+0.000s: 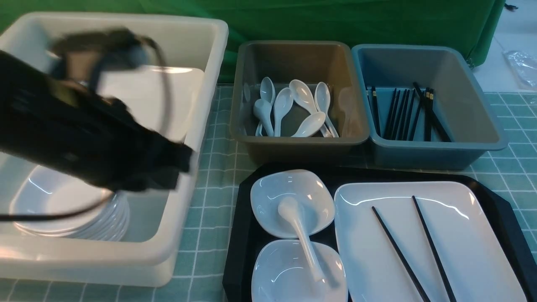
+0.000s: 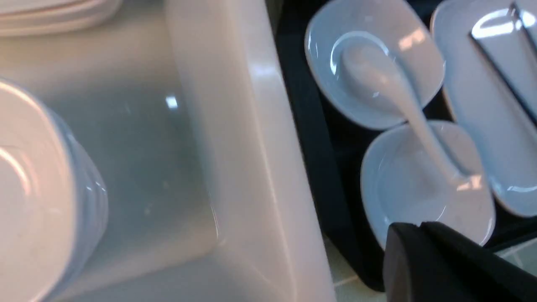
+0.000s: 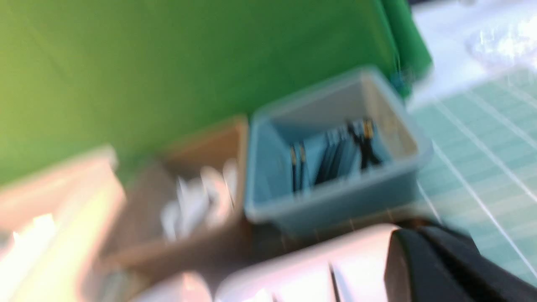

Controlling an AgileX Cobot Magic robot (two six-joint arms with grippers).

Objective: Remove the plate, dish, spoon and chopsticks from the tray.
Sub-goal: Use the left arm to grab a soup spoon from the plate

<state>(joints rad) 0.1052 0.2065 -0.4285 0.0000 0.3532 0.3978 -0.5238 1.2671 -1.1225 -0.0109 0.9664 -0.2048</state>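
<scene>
On the black tray [image 1: 237, 251] sit two small squarish white dishes [image 1: 310, 188], one behind the other. The white spoon [image 1: 301, 233] lies across both dishes. Beside them the large white plate [image 1: 470, 251] carries the two black chopsticks [image 1: 433, 247]. My left gripper [image 1: 186, 163] is blurred and hangs over the right wall of the white tub [image 1: 205, 138], left of the tray. In the left wrist view it [image 2: 417, 226] is shut and empty, near the nearer dish [image 2: 411, 197] and the spoon [image 2: 398, 92]. My right gripper [image 3: 413, 235] is shut and empty in front of the plate [image 3: 302, 272].
The white tub holds a stack of bowls [image 1: 71, 209] and plates [image 1: 147, 96]. Behind the tray stand a grey tub [image 1: 300, 144] with several spoons and a blue tub [image 1: 432, 155] with several chopsticks. A green checked cloth [image 1: 214, 184] covers the table.
</scene>
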